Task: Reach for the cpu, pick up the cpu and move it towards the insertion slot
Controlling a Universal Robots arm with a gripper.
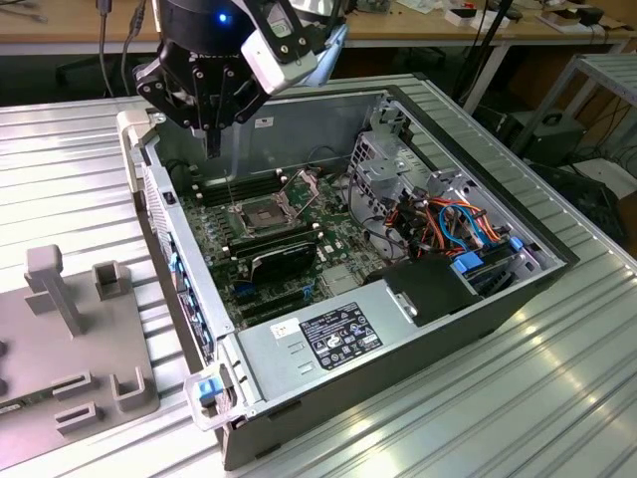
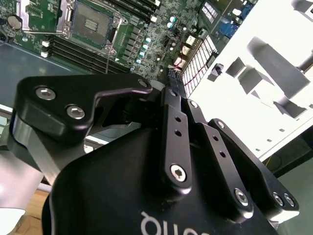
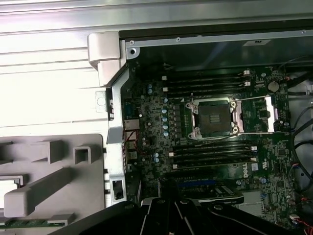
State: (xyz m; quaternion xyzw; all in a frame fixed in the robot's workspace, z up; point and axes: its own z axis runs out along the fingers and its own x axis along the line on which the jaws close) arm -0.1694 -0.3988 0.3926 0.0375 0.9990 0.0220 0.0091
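The robot arm's gripper (image 1: 212,149) is seen poised above an opened computer case (image 1: 299,119), over the far corner on the exterior view's left. It is held well above the green circuit board (image 1: 224,234) and is touching nothing. Its fingers (image 2: 172,105) are drawn together, and nothing is seen clamped between them.

The insertion slot (image 1: 261,211) is set in the middle of the board, lower than the gripper and towards the exterior view's right of it. Its silver frame is laid bare around a dark centre, and its hinged load plate (image 1: 304,184) is tipped up and open. In the first wrist view the slot (image 3: 214,117) is flanked on two sides by long narrow memory slots (image 3: 210,83).

A small pale square (image 3: 9,188), taken to be the cpu, is only partly caught in the first wrist view. It is shown lying flat in a recess of the grey holder (image 3: 54,161) that stands outside the case, well apart from the gripper and from the slot. Its outline is washed out by glare, so no more can be told of it.

Case and holder are both stood on a ribbed metal table (image 1: 557,398). A black card (image 1: 284,254) is seated just beside the slot. A labelled silver power supply (image 1: 333,334) and a bundle of coloured cables (image 1: 453,224) are also housed in the case.
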